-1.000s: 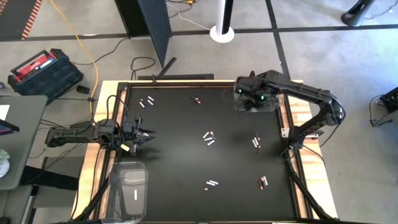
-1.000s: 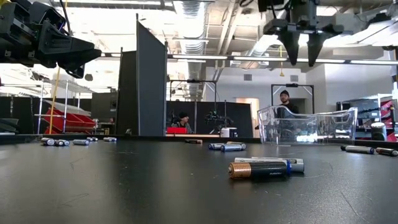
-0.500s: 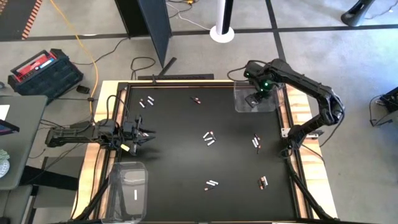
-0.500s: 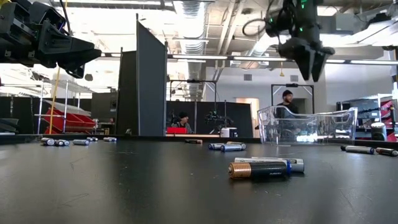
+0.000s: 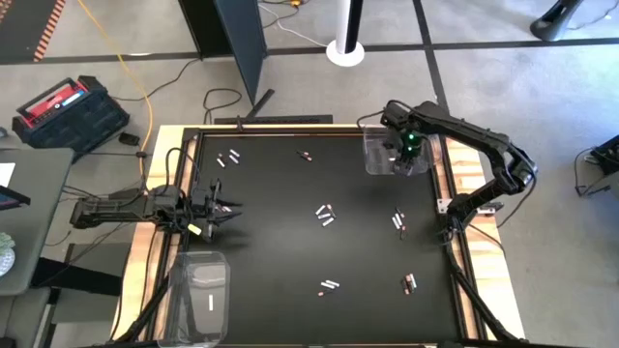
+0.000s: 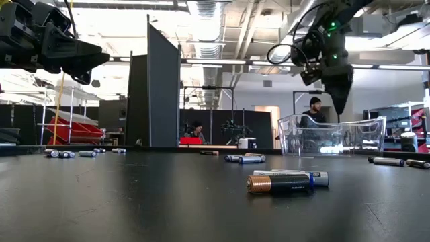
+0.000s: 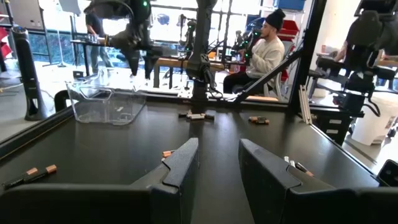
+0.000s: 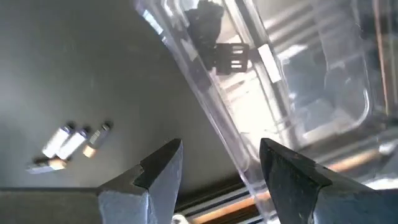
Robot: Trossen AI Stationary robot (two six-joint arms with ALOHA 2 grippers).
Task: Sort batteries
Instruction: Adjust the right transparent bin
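I'm watching the right gripper (image 6: 338, 101) hanging over the clear bin (image 5: 397, 155) at the worktop's far right corner, fingers pointing down and standing apart with nothing between them; through its wrist camera I'm looking down past both fingers onto the bin's wall (image 8: 249, 124) and a small cluster of batteries (image 8: 71, 146) lying on the black worktop (image 5: 271, 222) beside it. The left gripper (image 5: 228, 212) is waiting over the worktop's left edge, roughly midway along it, its fingers (image 7: 180, 165) parted with a plain gap and gripping nothing. The batteries (image 5: 325, 215) are lying scattered on the worktop: a few near the middle, a few (image 5: 228, 158) toward the far left corner, two (image 5: 305, 155) along the far edge, four toward the right edge, and two more groups (image 5: 330, 286) nearer the front edge, one of them (image 5: 409, 282) close to the right side. From table height I'm seeing a dark cell with a copper end and a pale one (image 6: 285, 181) lying side by side, touching. A second clear bin (image 5: 200, 295) is sitting at the front left corner with one white cell (image 5: 210, 303) inside. People are showing in the room beyond.
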